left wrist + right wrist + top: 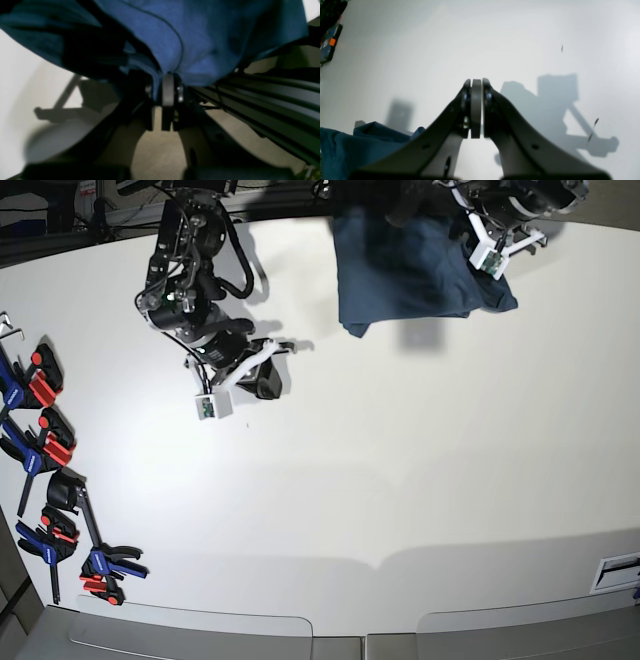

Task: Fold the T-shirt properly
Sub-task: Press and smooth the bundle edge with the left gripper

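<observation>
The dark navy T-shirt (200, 37) hangs bunched from my left gripper (167, 76), whose jaws are shut on a fold of the cloth. In the base view the T-shirt (410, 275) is lifted at the table's far edge, under the left arm (500, 225), and casts a shadow on the white table (400, 480). My right gripper (476, 83) is shut with nothing between its pads. It hovers over bare table, to the left of the shirt (345, 147), and appears in the base view as the right gripper (283, 346).
Several red, blue and black clamps (40, 440) lie along the table's left edge. One clamp (330, 42) shows at the top left of the right wrist view. A dark metal frame rail (262, 100) runs behind the left gripper.
</observation>
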Controlling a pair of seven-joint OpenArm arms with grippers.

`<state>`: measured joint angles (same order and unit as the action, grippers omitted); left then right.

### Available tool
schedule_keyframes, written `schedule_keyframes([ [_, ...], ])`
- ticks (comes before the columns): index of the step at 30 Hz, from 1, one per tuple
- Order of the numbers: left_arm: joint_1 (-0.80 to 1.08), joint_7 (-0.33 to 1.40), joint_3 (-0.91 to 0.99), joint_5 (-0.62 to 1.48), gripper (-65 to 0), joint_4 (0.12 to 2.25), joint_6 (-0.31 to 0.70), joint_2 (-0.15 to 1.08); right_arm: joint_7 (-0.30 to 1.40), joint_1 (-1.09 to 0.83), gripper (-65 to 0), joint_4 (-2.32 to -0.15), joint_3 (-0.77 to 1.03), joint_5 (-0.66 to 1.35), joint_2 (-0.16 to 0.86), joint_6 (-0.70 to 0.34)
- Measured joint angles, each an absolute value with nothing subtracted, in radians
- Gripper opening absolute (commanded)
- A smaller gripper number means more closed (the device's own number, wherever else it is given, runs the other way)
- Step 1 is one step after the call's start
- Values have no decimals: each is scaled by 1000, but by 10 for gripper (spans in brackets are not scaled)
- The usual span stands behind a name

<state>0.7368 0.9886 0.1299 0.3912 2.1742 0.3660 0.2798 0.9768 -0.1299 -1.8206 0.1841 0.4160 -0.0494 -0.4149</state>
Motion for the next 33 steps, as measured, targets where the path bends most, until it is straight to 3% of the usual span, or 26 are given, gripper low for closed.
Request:
schedule_keyframes([
  [9,737,987,130,185,-640,2191,313,280,976,-130,-650,-1821,184,416,-50,-415],
  [14,737,987,130,182,-468,2191,302,280,976,-130,-650,-1821,184,416,-50,-415],
  [16,737,987,130,179,-431,2191,302,280,977,-130,-650,-1821,184,416,-49,-415],
  [24,737,983,130,46,-430,2191,295,280,976,-130,-650,-1821,184,416,-49,-415],
  [33,737,941,130,-87,-430,2191,183,280,976,-130,-650,-1821,184,416,-50,-415],
])
